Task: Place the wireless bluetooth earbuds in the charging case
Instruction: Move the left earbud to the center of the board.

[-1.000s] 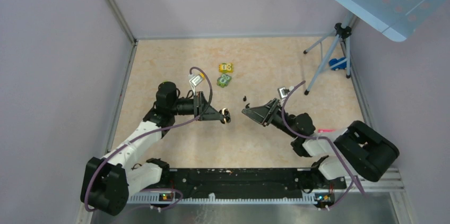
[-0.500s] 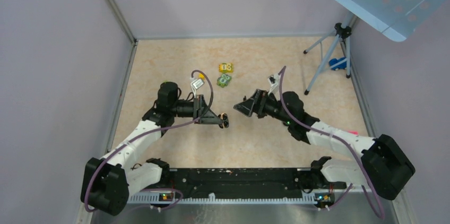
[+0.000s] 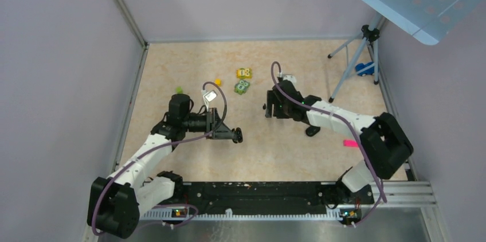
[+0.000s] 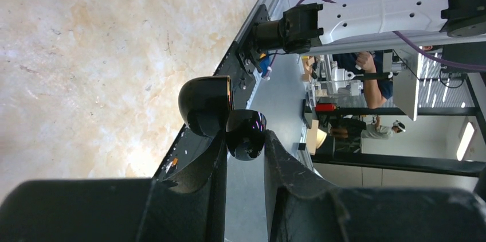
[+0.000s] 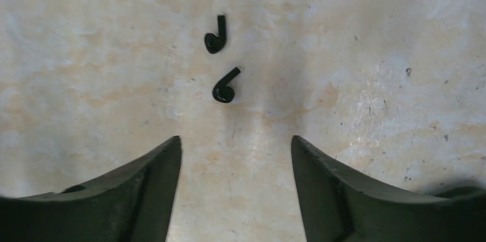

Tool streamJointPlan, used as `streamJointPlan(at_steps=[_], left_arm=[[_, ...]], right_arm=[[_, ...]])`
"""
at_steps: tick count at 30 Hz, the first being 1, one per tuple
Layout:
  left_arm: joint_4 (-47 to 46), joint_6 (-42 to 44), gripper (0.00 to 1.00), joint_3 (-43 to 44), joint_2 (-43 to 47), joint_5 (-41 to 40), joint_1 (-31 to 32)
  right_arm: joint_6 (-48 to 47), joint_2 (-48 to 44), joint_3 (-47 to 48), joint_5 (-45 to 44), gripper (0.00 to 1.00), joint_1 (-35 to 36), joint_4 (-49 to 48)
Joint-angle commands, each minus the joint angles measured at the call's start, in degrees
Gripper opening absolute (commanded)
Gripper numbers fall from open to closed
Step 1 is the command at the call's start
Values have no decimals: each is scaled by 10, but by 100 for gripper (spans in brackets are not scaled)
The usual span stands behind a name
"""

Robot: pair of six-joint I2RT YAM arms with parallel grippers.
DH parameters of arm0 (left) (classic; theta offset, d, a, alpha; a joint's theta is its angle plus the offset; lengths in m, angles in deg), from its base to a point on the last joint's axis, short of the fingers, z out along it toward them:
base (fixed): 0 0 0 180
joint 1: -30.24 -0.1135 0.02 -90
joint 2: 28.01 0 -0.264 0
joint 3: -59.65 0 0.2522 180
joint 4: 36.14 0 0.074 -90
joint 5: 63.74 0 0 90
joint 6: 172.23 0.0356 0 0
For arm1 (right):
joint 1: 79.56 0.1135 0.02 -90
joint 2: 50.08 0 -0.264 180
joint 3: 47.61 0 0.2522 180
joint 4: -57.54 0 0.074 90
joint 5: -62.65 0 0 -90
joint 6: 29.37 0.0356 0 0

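Black glossy case [image 4: 206,104], lid swung open, is pinched in the left claw [image 4: 245,139], which is clamped shut on it well above the beige desk [image 3: 275,156], nearest the arm bases. Further out, the right claw [image 5: 236,144] points down at the desk w/ jaws spread wide and nothing between them. Just past its tips lie the near earbud [image 5: 225,88] and the far earbud [image 5: 216,38], close together, neither in the case yet. Step looks like the 1st pick. Approx plan: slide fwd till only the near one sits between the jaws, go low, close slowly across the round head, not the thin stem, w/o nudging its neighbour. Green block [image 3: 242,86] and yellow block [image 3: 244,73] sit well beyond; leave them.
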Motion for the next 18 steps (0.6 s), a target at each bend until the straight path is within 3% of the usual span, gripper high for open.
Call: streamJointPlan(at_steps=[1,4,18], left_arm=[[-14,5,0,-7,17,-10,-6],[-16,10,0,-7,21,-14,-7],[8,29,0,-3,24,-8,-10]], right_arm=[[-9,55,39,-20,61,4,24],[8,85,52,-8,47,4,8],[51,171,89,-18,41,19,-42]])
